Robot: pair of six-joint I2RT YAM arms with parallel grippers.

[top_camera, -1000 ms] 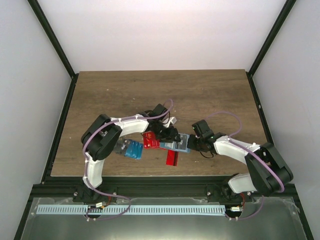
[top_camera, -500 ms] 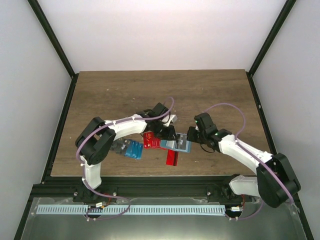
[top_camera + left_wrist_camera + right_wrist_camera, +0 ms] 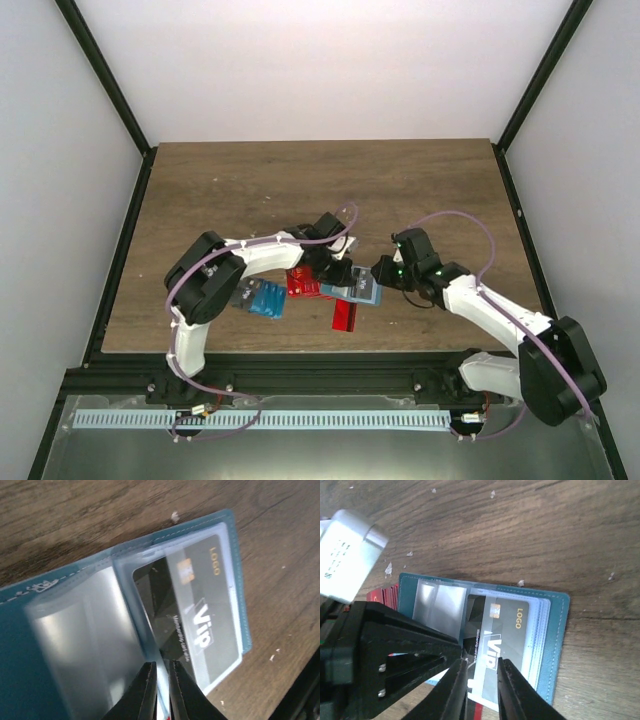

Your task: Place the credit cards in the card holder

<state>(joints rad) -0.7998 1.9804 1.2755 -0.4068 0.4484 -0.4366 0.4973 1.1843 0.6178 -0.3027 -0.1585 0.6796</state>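
The teal card holder (image 3: 358, 291) lies open on the table between both grippers. In the left wrist view its clear sleeves fan out over the teal cover (image 3: 20, 650), and a dark "VIP" card (image 3: 200, 615) sits partly inside one sleeve. My left gripper (image 3: 161, 690) is shut on the edge of a clear sleeve and holds it up. My right gripper (image 3: 482, 682) is slightly open, its fingertips over the near end of the dark card (image 3: 507, 625), which sticks out of the holder (image 3: 555, 630). In the top view the left gripper (image 3: 338, 272) and right gripper (image 3: 378, 272) face each other.
A stack of red cards (image 3: 300, 282) lies left of the holder, and a single red card (image 3: 345, 316) lies in front of it. Blue cards (image 3: 266, 298) and a dark card (image 3: 240, 295) lie further left. The left gripper's black body (image 3: 395, 650) crowds the right wrist view.
My right arm has stretched out and its gripper has shifted slightly back and up at the holder's right edge. The left gripper stays at the holder, its elbow shifted a little.
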